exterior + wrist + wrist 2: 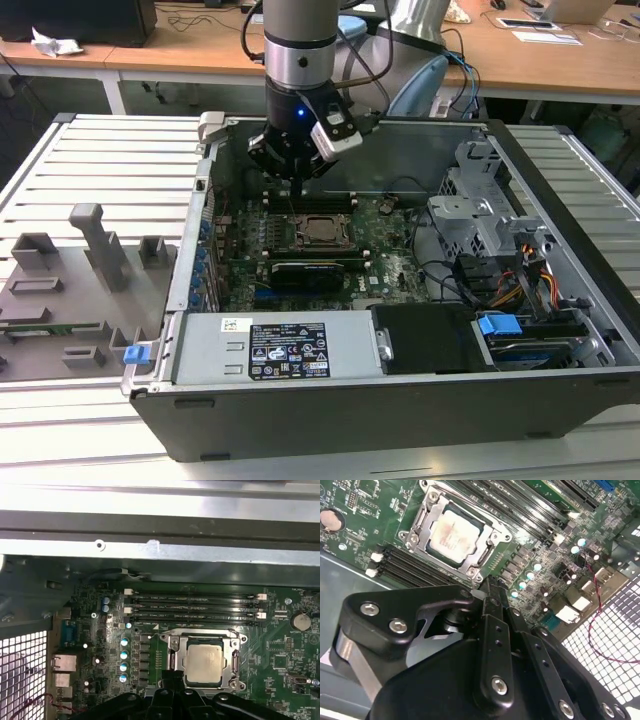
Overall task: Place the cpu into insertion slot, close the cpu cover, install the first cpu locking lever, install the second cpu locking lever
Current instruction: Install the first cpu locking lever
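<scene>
My gripper (pixel 490 582) is black; the cpu (pixel 454 535) is dull silver-grey (faintly pinkish in the second wrist view), framed by the silvery cpu cover (pixel 426 524) on the green motherboard (pixel 365 502).

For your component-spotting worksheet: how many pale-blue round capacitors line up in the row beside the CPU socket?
4 capacitors, in one straight row between the cpu and the rear ports; the gripper may hide more.
</scene>
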